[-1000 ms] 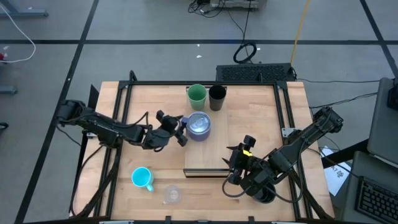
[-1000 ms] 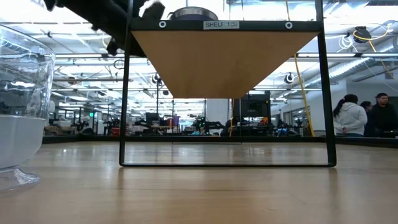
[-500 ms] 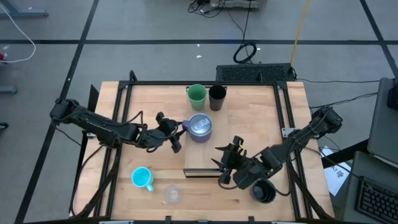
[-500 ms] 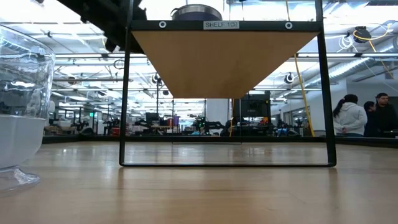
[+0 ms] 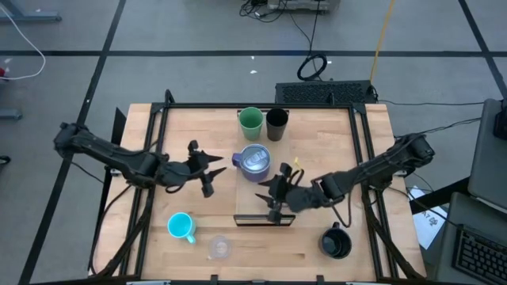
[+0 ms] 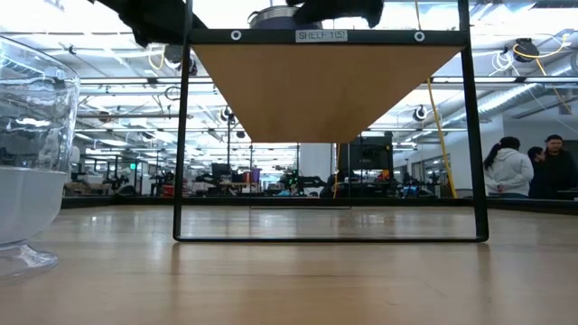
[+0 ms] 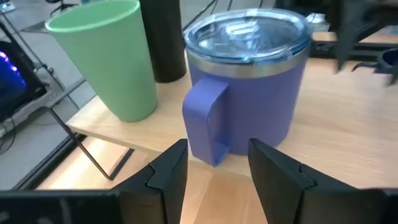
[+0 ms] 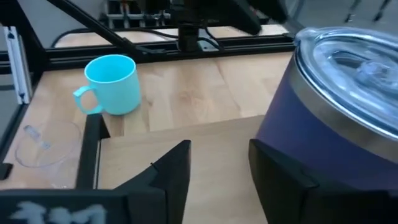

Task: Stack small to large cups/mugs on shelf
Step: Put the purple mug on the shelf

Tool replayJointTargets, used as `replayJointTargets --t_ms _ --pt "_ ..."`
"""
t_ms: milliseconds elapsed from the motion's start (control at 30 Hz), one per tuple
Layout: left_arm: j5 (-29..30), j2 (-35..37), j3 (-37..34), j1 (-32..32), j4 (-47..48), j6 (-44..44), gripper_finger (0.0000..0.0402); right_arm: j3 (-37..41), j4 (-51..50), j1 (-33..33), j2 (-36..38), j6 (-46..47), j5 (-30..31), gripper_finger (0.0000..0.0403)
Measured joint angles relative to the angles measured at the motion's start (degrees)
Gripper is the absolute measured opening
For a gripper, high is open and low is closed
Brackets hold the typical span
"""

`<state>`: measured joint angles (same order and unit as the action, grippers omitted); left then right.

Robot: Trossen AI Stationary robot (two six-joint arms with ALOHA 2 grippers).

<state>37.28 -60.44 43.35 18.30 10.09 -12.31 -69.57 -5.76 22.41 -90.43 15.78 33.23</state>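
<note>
Now the lavender-grey mug [image 5: 254, 161] stands on the shelf [image 5: 317, 142], handle turned toward the left hand [image 5: 204, 169], which is open, empty, just beside it. Opposite, the right hand [image 5: 274, 195], equally near, gapes empty at its body.

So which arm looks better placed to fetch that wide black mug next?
Probably the right. The wide black mug stands on the table's near right side, close below the right gripper, which is open and empty over the shelf. The left gripper, also open, sits across the table beside the lavender mug.
</note>
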Motion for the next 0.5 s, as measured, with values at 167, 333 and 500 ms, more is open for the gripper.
replayJointTargets --t_ms 167,333,500 --pt "-0.2 3.5 0.0 1.4 3.3 1.2 0.0170 2.7 4.2 -3.8 0.0 -0.5 -5.0 0.0123" --pt "-0.1 4.8 0.0 2.4 7.8 -0.4 0.0170 4.2 4.9 -6.3 0.0 -0.4 -6.5 0.0102" --pt "0.2 4.2 0.0 3.2 9.8 -2.0 0.0170 5.5 4.7 -7.7 0.0 -0.7 -6.6 0.0088"
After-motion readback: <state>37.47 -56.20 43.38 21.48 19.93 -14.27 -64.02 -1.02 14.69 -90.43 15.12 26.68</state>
